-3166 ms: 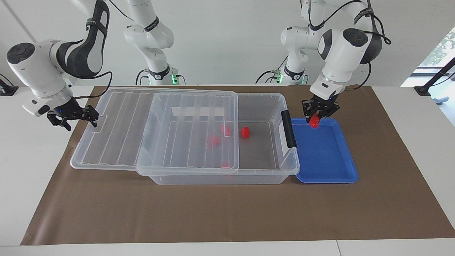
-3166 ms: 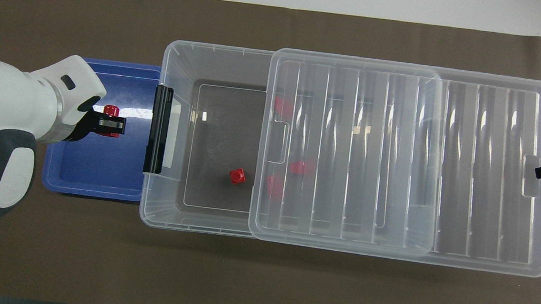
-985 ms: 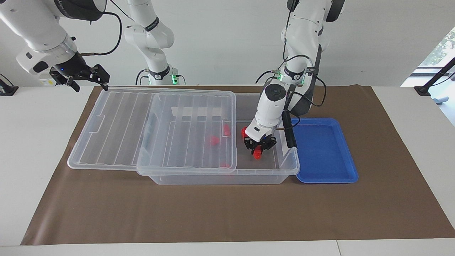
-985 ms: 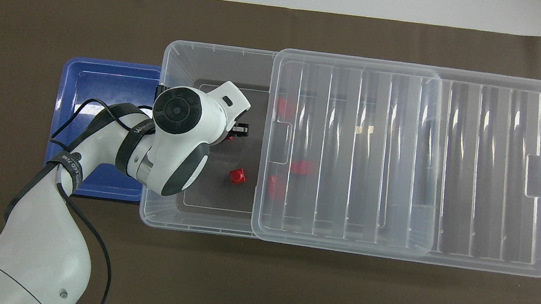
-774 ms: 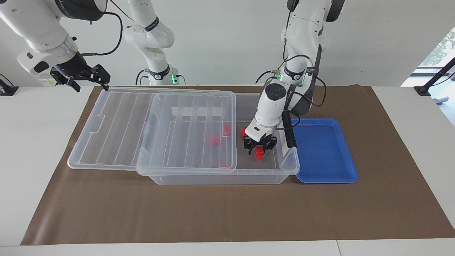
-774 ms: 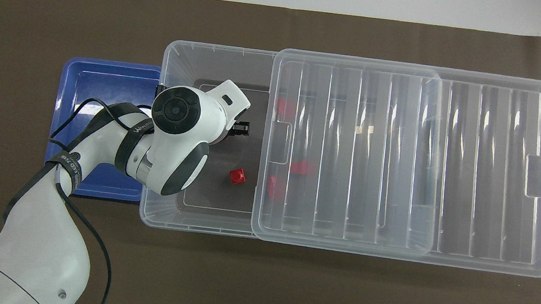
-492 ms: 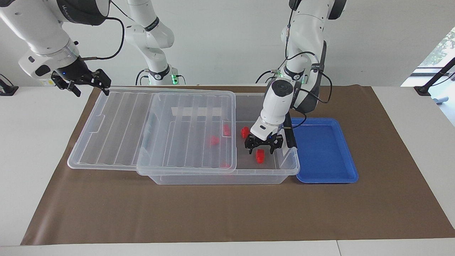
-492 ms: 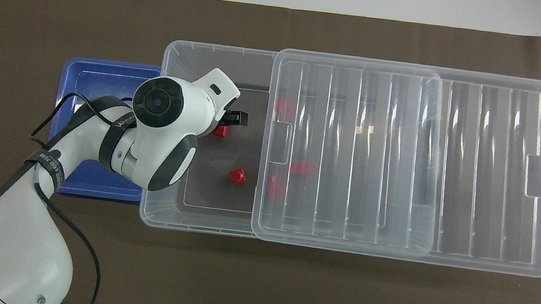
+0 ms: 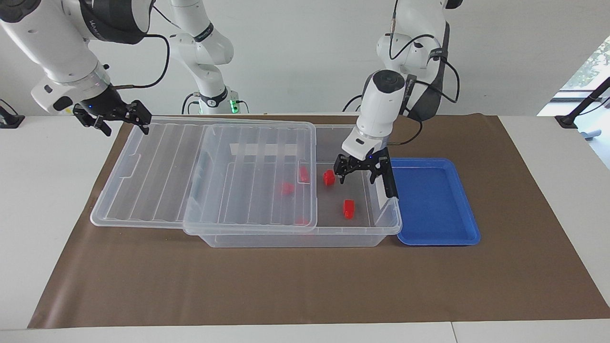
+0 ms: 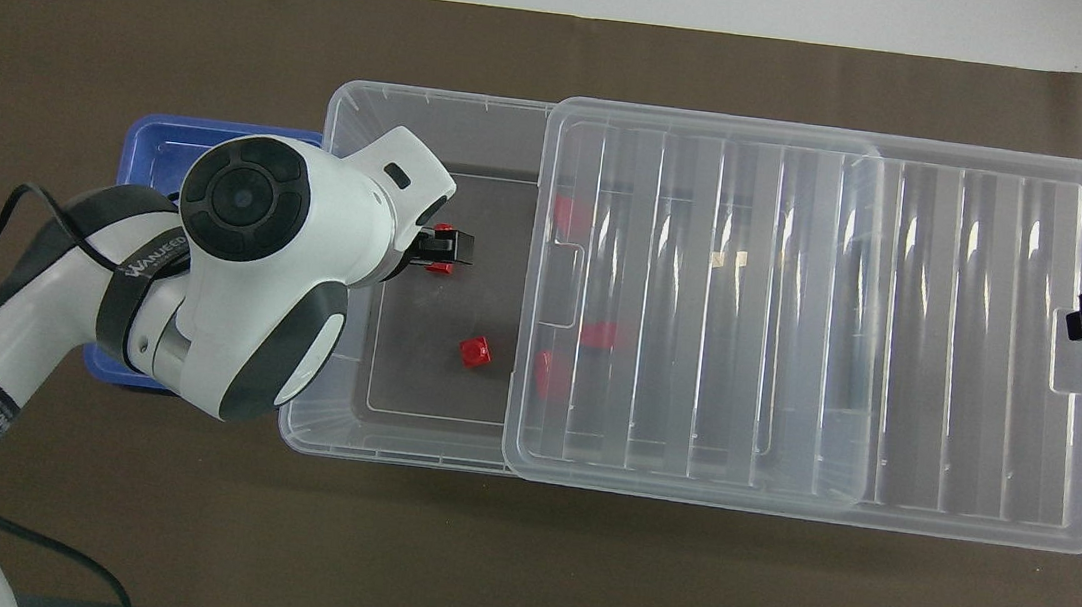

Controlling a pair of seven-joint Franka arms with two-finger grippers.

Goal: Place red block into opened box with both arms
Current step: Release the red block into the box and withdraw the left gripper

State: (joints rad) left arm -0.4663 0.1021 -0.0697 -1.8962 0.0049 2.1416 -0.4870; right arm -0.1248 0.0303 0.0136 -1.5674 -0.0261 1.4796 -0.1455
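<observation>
Red block lying on the floor of the box, in the uncovered part near the black latch handle, touched by neither of my claws. My left gripper hangs over that open end above the block, fingers spread wide and empty. A second red piece sits on the box floor nearer to my bases, and further red pieces show blurred beneath the ribbed lid, which is slid toward my right arm's end and overhangs the box there. My right gripper waits above that end of the lid, fingers apart, holding nothing. Blue tray beside the latch end, bare
</observation>
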